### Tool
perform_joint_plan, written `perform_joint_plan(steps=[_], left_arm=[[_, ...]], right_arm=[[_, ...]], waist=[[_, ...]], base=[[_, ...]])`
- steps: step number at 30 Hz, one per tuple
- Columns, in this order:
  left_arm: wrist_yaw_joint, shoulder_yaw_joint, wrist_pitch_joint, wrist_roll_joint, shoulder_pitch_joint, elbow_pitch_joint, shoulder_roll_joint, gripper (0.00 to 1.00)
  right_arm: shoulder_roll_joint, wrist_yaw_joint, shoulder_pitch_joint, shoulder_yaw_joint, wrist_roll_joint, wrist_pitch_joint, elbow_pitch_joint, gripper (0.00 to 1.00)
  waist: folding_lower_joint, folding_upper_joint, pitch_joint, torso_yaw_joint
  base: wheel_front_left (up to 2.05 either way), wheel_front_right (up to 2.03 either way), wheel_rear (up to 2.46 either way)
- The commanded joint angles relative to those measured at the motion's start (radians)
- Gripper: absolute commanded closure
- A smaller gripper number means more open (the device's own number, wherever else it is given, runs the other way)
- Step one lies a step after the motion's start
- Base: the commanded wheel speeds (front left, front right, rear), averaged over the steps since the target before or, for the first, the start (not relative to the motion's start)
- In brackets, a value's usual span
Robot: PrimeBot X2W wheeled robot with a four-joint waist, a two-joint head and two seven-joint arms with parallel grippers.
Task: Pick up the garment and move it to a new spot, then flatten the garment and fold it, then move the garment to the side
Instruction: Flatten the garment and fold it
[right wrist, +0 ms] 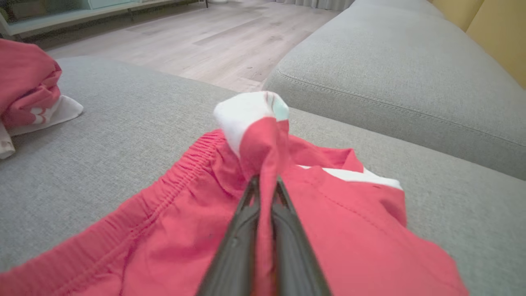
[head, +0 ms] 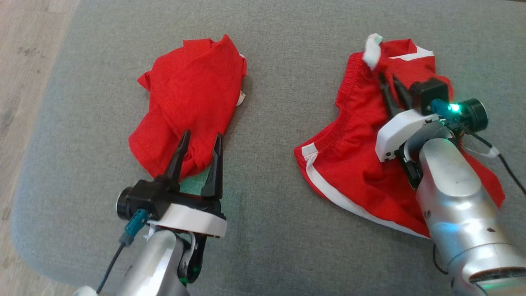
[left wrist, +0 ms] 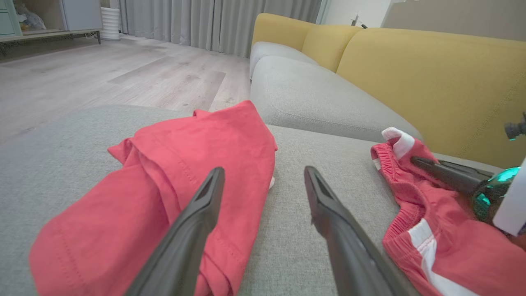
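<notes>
The left hand [head: 202,136] points up the head view with its two dark fingers spread wide apart, its silver forearm [head: 152,263] rising from the bottom edge. The right hand [head: 388,79] sits farther forward, angled up and leftward, its fingers pinched together on a fold of the red shorts [head: 353,164].

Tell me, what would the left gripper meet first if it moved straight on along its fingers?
Probably the plain red garment: the left gripper hovers open at its near edge, though height above it is unclear.
</notes>
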Motion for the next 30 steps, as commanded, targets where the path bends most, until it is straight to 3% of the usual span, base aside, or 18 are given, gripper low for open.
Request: perform_joint_plan(steps=[1,7,12,19,25,26,27,30], left_arm=[[0.007,0.024,-0.01,-0.005,-0.026,-0.024,0.004,0.0],[0.009,0.03,-0.01,-0.004,-0.014,-0.013,0.004,0.0],[0.009,0.04,-0.01,0.002,-0.005,-0.014,0.004,0.0],[0.007,0.043,-0.01,0.001,-0.004,-0.019,0.004,0.0],[0.005,0.029,-0.01,-0.009,-0.019,-0.021,0.004,0.0],[0.005,0.028,-0.01,-0.011,-0.021,-0.022,0.004,0.0],[0.005,0.027,-0.01,-0.013,-0.021,-0.022,0.004,0.0],[0.006,0.029,-0.01,-0.015,-0.019,-0.019,0.004,0.0]], right_arm=[[0.012,0.007,-0.031,0.011,-0.004,-0.02,-0.015,1.0],[0.012,0.007,-0.026,-0.028,0.056,-0.043,-0.025,1.0],[0.012,0.007,-0.005,-0.159,0.036,-0.047,-0.06,1.0],[0.007,0.007,0.01,-0.434,-0.149,-0.027,-0.138,1.0],[0.009,0.007,-0.027,-0.601,-0.329,0.007,-0.209,1.0],[0.009,0.007,-0.035,-0.615,-0.361,0.008,-0.215,0.95],[0.008,0.007,-0.043,-0.635,-0.387,0.01,-0.218,0.0],[0.009,0.007,-0.068,-0.693,-0.441,0.009,-0.222,0.0]], waist=[[-0.0001,0.0,-0.003,-0.003],[-0.0001,0.0,-0.034,-0.032],[-0.0001,0.0,-0.061,-0.069],[-0.0001,0.0,-0.067,-0.095],[-0.0001,0.0,-0.052,-0.083],[-0.0001,0.0,-0.05,-0.078],[-0.0001,0.0,-0.049,-0.075],[-0.0001,0.0,-0.053,-0.068]], base=[[0.0,0.0,0.0],[0.0,0.0,0.0],[0.0,0.0,0.0],[0.0,0.0,0.0],[0.0,0.0,0.0],[0.0,0.0,0.0],[0.0,0.0,0.0],[0.0,0.0,0.0]])
